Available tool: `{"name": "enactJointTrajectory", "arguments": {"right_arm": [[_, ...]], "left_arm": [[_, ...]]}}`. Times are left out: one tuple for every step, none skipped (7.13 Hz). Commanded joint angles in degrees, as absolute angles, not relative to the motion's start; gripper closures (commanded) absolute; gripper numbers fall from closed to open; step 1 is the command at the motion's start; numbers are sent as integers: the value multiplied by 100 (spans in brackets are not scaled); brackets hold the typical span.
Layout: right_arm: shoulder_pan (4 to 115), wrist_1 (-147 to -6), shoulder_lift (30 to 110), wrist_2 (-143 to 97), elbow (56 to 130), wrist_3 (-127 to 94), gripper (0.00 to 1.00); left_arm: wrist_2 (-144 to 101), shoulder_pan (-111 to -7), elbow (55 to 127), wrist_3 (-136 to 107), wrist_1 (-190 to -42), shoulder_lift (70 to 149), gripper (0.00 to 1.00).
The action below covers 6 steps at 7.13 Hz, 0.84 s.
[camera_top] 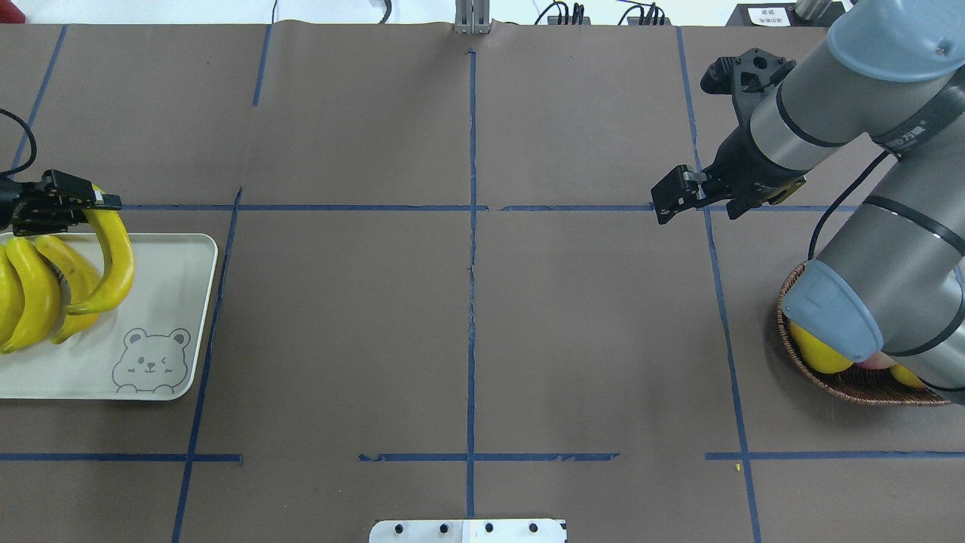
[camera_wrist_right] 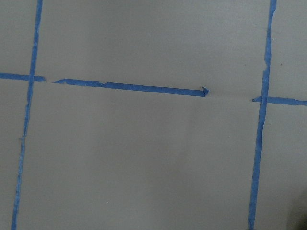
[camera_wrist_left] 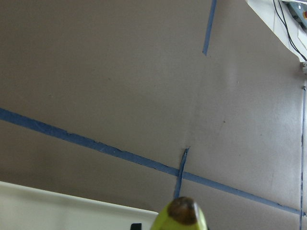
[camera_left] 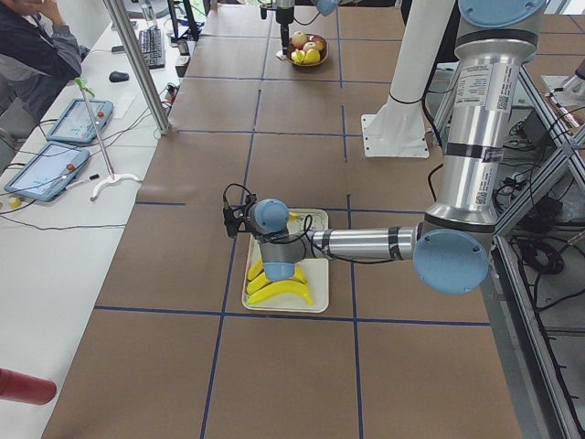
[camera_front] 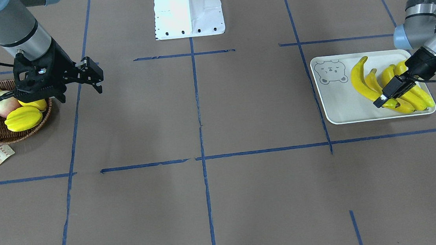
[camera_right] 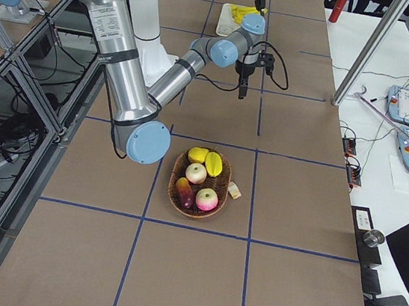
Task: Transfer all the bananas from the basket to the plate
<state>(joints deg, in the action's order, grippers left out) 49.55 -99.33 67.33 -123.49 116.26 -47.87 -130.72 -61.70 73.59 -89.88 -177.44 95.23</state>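
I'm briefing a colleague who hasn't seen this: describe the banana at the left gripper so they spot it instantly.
Go to the pale bear-print plate at the table's end on the robot's left. Of the four bananas there, the wanted banana is nearest the bear face and alone has its end in the left gripper's jaws.

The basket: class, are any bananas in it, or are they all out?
All out: the basket holds only other fruit; four bananas are at the plate, one gripped by the left gripper.
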Motion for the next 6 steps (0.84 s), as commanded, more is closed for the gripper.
{"name": "enactJointTrajectory", "arguments": {"right_arm": [[4931, -9932, 6715, -12349, 11619, -4790, 1], [4931, -9932, 6697, -12349, 11619, -4790, 1], [4931, -9940, 6697, -12349, 11628, -4790, 1], [4931, -9940, 6680, -12349, 11637, -4790, 1], [4922, -9940, 6680, -12349, 11628, -4799, 1], [4922, -9932, 6680, -12349, 11628, -4799, 1]], "left_arm": [[-13069, -6144, 6902, -8982, -18191, 9562, 100], [-13069, -6135, 6795, -8982, -18315, 9571, 98], [-13043, -6135, 6794, -8982, -18316, 9580, 97], [-13043, -6039, 6803, -8982, -18325, 9589, 97], [-13034, -5995, 6811, -8982, -18325, 9589, 97], [-13034, -5968, 6794, -8982, -18334, 9589, 97]]}}
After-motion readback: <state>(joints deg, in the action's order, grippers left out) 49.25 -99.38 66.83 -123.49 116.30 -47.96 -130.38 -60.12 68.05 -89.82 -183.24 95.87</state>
